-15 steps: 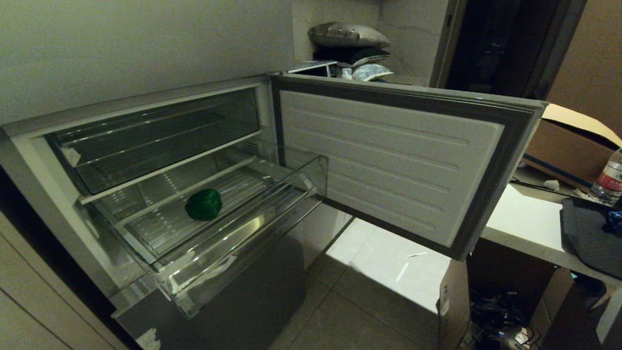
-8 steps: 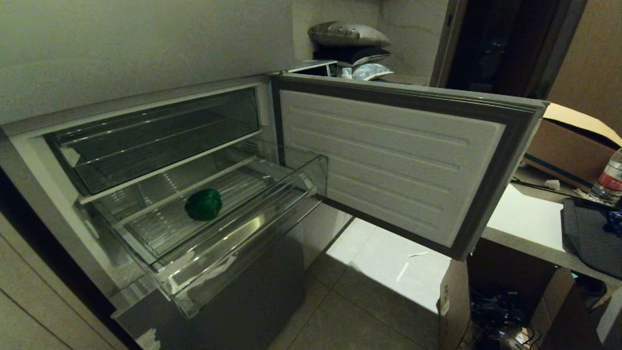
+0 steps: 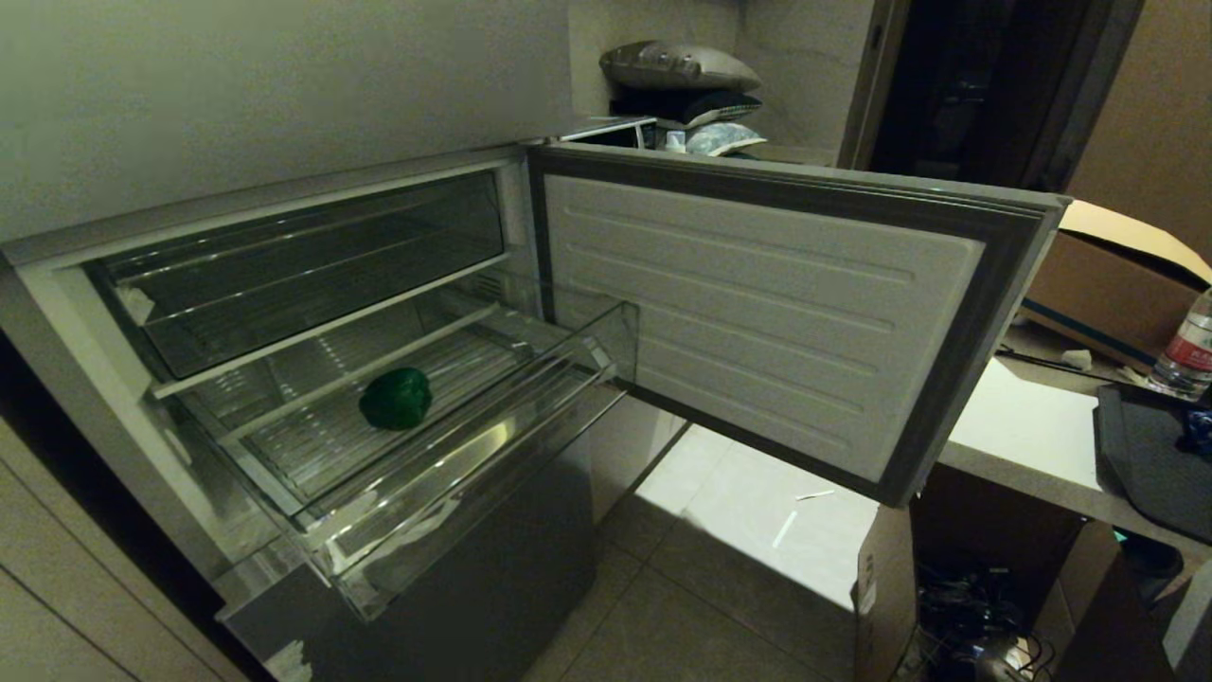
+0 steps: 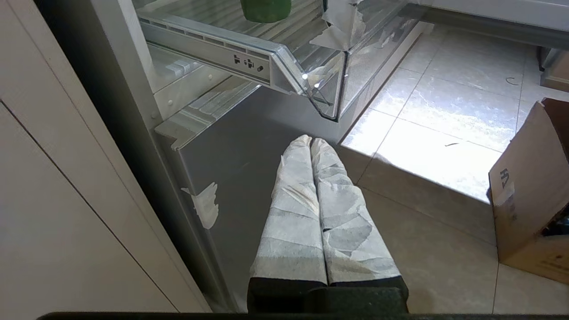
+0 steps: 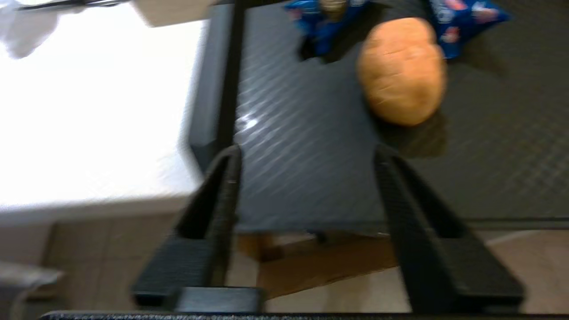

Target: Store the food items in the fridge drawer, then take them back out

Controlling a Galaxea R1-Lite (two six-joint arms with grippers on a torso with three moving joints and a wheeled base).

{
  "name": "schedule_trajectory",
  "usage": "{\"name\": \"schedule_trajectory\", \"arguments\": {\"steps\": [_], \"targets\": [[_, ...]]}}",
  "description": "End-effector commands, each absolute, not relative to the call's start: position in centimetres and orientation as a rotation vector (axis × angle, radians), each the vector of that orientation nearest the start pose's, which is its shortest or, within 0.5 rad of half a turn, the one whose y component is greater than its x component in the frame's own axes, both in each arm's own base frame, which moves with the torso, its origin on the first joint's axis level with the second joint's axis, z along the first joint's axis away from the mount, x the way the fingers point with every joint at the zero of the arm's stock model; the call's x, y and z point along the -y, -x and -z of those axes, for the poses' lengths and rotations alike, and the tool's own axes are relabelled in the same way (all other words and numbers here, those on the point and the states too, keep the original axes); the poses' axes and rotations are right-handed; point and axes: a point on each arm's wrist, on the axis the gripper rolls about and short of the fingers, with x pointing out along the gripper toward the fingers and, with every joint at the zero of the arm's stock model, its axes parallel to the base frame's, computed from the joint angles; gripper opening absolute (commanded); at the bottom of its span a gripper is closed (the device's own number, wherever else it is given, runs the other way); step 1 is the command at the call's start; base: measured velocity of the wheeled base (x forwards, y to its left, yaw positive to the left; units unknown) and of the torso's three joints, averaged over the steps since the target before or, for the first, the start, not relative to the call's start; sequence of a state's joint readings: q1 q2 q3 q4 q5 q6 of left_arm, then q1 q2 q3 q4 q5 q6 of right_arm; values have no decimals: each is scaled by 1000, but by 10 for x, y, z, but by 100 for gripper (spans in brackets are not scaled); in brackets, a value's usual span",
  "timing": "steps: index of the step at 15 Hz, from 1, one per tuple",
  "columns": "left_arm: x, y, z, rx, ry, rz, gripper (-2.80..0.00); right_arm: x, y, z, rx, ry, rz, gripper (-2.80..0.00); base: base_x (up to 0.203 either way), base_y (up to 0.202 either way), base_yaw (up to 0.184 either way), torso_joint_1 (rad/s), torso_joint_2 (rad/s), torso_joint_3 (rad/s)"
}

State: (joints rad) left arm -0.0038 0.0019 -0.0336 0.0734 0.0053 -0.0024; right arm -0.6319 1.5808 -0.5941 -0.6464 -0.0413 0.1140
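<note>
Two grippers: the right gripper (image 5: 306, 151), fingers apart, hovers short of an orange-tan food item (image 5: 402, 71) on a dark mat (image 5: 302, 155); the left gripper (image 4: 311, 141), fingers together, hangs below the fridge drawer (image 4: 284, 66).

home kitchen: fridge (image 3: 284, 284); pillows (image 3: 680, 68)

We see a tiled floor (image 3: 663, 616) with a bright light patch, plain wall (image 3: 237, 85), white counter (image 3: 1023, 426), cardboard box (image 3: 1108, 275), stacked pillows (image 3: 682, 90), dark doorway (image 3: 975, 85).
</note>
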Motion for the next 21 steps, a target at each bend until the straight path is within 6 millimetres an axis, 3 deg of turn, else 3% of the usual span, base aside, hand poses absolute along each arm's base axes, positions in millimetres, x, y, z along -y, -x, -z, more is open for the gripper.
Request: {"name": "schedule_trajectory", "arguments": {"steps": [1,5,12,21], "targets": [[0,25,-77,-43,3,-2,-280,178,-214,-151,-323,-225,742,0,0,0,0,0,0,0],[0,25,-77,-43,2,-3,-280,209,-214,-149,-330,-205,812,0,0,0,0,0,0,0],[0,25,-77,-43,3,-3,-280,244,-223,-143,-322,-213,863,0,0,0,0,0,0,0],[0,25,-77,-43,3,-2,-280,268,-249,-126,-325,-246,744,0,0,0,0,0,0,0]]}}
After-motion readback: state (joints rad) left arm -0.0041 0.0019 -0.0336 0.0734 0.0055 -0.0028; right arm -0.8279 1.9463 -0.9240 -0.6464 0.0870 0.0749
